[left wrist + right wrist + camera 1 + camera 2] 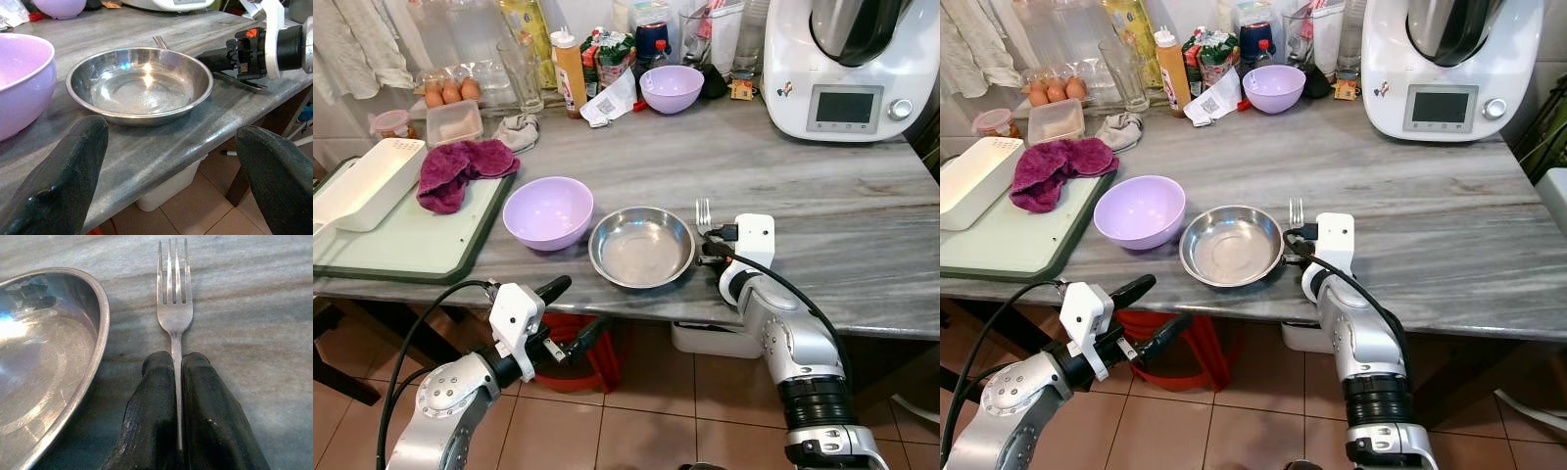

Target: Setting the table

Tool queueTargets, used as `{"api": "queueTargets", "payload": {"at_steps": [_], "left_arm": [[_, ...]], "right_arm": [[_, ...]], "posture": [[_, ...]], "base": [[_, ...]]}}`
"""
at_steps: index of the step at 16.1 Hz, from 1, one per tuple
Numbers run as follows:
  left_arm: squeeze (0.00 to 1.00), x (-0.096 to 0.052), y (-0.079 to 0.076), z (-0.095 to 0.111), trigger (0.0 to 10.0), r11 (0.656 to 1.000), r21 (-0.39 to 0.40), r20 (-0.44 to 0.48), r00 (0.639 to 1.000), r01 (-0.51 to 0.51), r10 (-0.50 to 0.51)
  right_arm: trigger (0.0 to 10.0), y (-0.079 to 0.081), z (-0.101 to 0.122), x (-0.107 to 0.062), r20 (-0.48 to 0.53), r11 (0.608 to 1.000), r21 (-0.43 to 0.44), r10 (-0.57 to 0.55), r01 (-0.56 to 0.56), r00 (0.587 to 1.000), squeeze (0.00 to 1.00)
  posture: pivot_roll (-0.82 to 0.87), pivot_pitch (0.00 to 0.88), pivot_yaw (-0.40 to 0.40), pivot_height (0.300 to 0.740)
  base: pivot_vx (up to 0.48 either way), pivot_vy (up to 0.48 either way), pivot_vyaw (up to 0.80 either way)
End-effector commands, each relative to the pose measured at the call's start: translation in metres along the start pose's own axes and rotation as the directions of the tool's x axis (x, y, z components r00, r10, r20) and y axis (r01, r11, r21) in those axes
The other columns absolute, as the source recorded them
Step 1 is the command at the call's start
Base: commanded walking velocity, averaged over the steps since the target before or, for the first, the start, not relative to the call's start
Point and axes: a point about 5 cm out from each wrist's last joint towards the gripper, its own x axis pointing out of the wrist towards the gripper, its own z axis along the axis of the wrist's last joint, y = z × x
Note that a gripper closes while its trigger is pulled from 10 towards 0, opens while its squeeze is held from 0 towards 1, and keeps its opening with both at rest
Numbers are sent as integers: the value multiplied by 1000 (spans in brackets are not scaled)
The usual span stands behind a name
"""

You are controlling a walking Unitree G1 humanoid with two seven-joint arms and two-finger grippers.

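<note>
My right gripper point(177, 396) pinches the fork point(174, 308) by the table's point(862, 215) near edge, beside the plate point(641, 247); left gripper point(171, 171) gapes empty; a careless release could skew it against the rim.

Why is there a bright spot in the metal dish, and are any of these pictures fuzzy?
In the left wrist view, the steel dish mirrors a lamp as a small bright glint at its centre; the left gripper's fingers loom dark and soft, too near to focus. In the right wrist view, the fork is sharp and the dish glares white at one edge. Both eye views are evenly lit and crisp.
</note>
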Motion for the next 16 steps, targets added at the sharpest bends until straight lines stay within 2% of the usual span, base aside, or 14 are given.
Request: {"api": "queueTargets", "payload": {"at_steps": [1,9,16], "left_arm": [[0,-1,1,0,10000,1000,13,-5,1000,11,-11],[0,0,1,1,10000,999,2,7,999,35,-35],[0,2,0,3,10000,999,3,12,999,39,-39]], "right_arm": [[10000,3,-6,0,-31,1000,8,14,-14,999,1000],[10000,0,-6,0,-18,1000,13,-9,10,1000,1000],[10000,-5,9,-6,54,998,12,-61,61,997,1000]], "posture": [[-149,110,78,740],[-154,110,90,740],[-156,111,91,740]], "base": [[0,0,0],[0,0,0],[0,0,0]]}}
